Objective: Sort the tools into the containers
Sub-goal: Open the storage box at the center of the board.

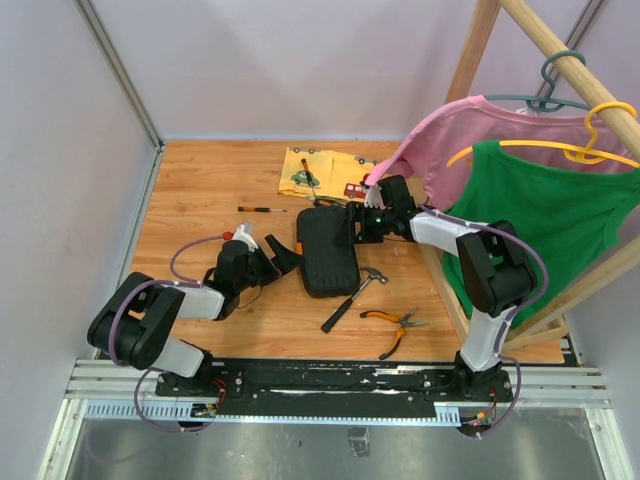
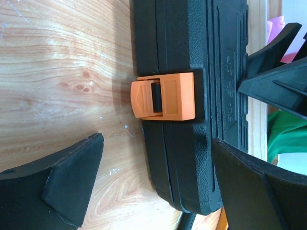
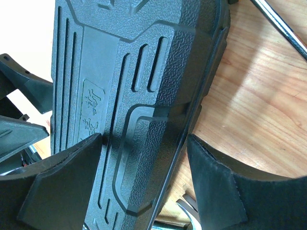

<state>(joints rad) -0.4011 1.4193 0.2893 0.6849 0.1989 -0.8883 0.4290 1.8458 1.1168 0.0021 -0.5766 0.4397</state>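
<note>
The black tool case [image 1: 326, 252] lies closed on the wooden table, with its orange latch [image 2: 163, 96] on the left side. My left gripper [image 1: 279, 255] is open at the case's left edge; in the left wrist view its fingers [image 2: 64, 184] straddle the case's [image 2: 192, 72] edge below the latch. My right gripper [image 1: 356, 226] is open at the case's far right edge, one finger [image 3: 57, 187] over the ribbed lid [image 3: 129, 96], the other beside it. A hammer [image 1: 352, 297], orange pliers [image 1: 390, 326], a thin dark screwdriver [image 1: 267, 209] and an orange-handled screwdriver [image 1: 309, 177] lie loose.
A yellow cloth [image 1: 325, 165] printed with cars lies at the back under the orange-handled screwdriver. A wooden clothes rack [image 1: 480, 40] with a pink shirt [image 1: 470, 125] and a green shirt [image 1: 545, 220] on hangers stands on the right. Walls close off the left and back.
</note>
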